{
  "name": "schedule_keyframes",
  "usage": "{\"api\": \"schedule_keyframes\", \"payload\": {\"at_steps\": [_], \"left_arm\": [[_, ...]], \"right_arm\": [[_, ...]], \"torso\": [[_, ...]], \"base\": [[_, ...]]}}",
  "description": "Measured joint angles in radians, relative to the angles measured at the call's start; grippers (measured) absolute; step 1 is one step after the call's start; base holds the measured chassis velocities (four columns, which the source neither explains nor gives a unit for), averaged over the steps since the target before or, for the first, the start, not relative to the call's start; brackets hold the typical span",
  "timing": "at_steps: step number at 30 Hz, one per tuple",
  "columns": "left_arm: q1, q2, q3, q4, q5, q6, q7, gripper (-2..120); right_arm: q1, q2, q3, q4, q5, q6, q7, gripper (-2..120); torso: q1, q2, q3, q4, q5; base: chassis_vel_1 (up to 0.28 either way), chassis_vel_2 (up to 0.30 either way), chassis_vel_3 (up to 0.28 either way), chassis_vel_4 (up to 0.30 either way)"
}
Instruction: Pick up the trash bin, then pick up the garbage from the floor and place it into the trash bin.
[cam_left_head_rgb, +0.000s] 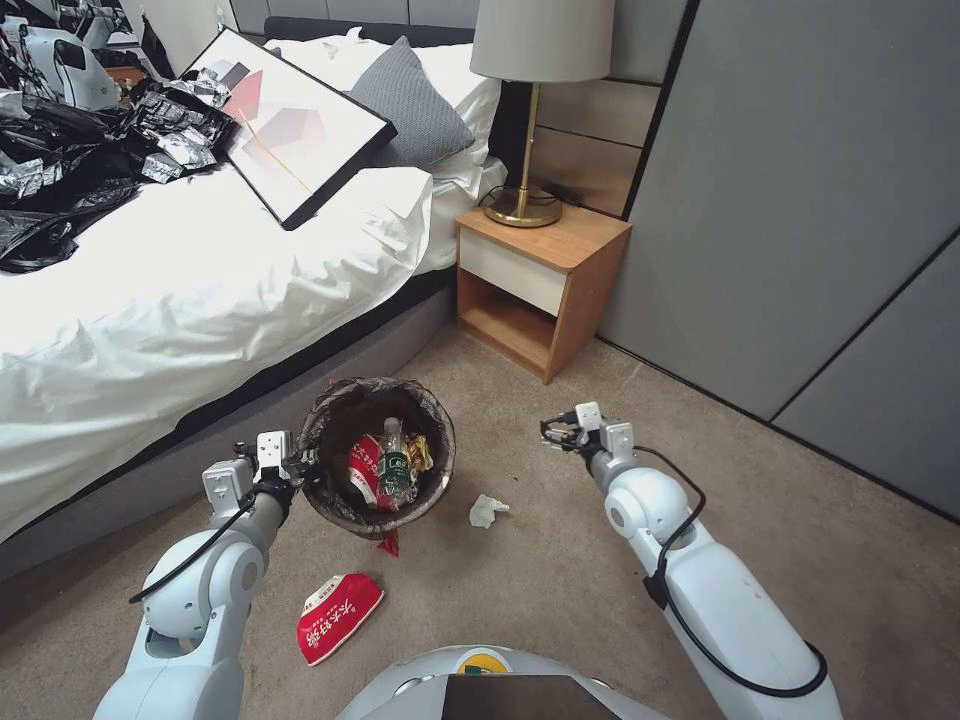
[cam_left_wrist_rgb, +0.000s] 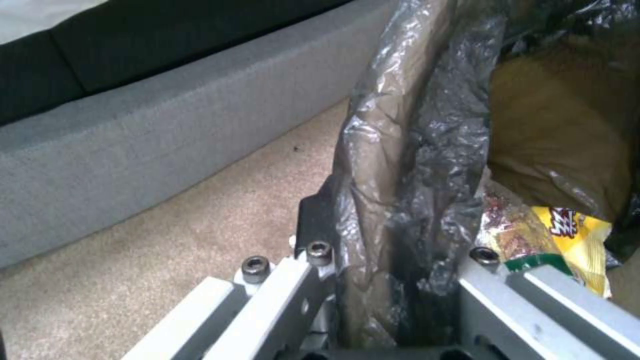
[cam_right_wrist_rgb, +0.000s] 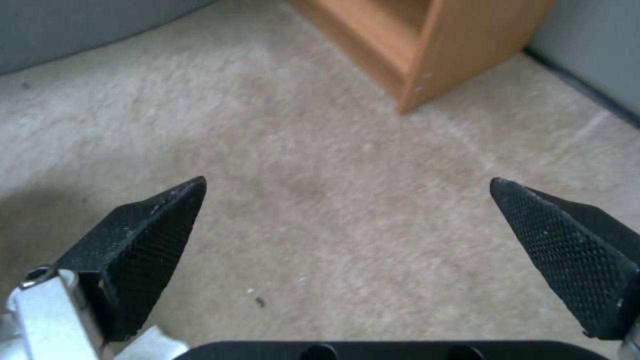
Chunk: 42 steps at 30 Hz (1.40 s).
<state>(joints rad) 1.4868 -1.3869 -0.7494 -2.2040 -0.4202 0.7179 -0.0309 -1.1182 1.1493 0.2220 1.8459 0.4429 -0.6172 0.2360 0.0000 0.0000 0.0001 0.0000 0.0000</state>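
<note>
The trash bin (cam_left_head_rgb: 436, 470), round with a dark bag liner over its rim, hangs tilted above the carpet. My left gripper (cam_left_head_rgb: 303, 466) is shut on its near-left rim (cam_left_wrist_rgb: 400, 190). Inside lie a red-and-white snack bag (cam_left_head_rgb: 366, 466), a clear bottle with a green label (cam_left_head_rgb: 393, 462) and a yellow wrapper (cam_left_wrist_rgb: 577, 235). On the floor lie a white tissue (cam_left_head_rgb: 487, 510), a red-and-white snack bag (cam_left_head_rgb: 336, 617) and a tiny red wrapper (cam_left_head_rgb: 389, 544) just below the bin. My right gripper (cam_left_head_rgb: 548, 432) hovers open right of the bin, its black fingertips (cam_right_wrist_rgb: 160, 225) wide apart over bare carpet.
A bed with white bedding (cam_left_head_rgb: 200, 280) and a grey base (cam_left_wrist_rgb: 133, 140) runs along the left. A wooden nightstand (cam_left_head_rgb: 540, 275) with a lamp (cam_left_head_rgb: 530, 110) stands behind the bin. Grey wall panels (cam_left_head_rgb: 800, 200) close the right side. Open carpet (cam_left_head_rgb: 560, 590) lies in front.
</note>
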Motion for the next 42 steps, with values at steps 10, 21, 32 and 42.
{"api": "schedule_keyframes", "payload": {"at_steps": [10, 21, 32, 42], "left_arm": [[0.001, 0.001, -0.003, 0.0, -0.004, 0.013, -0.005, 0], [0.003, 0.01, -0.01, -0.005, -0.022, 0.017, -0.014, 0], [0.004, 0.007, -0.004, 0.004, -0.013, 0.017, -0.005, 0], [0.009, 0.008, -0.002, 0.002, -0.012, 0.018, -0.003, 0]], "right_arm": [[0.089, 0.049, -0.104, -0.14, 0.259, -0.1, 0.044, 100], [0.063, 0.164, -0.112, -0.288, 0.381, -0.123, 0.135, 100], [0.034, 0.199, -0.1, -0.389, 0.265, -0.12, 0.116, 100], [0.068, 0.223, -0.111, -0.443, 0.239, -0.091, 0.087, 100]], "torso": [[0.0, 0.0, 0.0, 0.0002, -0.0002], [0.0, 0.0, 0.0, -0.0002, -0.0001], [0.0, 0.0, 0.0, -0.0001, -0.0001], [0.0, 0.0, 0.0, 0.0002, 0.0]], "base": [[0.0, 0.0, 0.0, 0.0], [0.0, 0.0, 0.0, 0.0], [0.0, 0.0, 0.0, 0.0], [0.0, 0.0, 0.0, 0.0]]}}
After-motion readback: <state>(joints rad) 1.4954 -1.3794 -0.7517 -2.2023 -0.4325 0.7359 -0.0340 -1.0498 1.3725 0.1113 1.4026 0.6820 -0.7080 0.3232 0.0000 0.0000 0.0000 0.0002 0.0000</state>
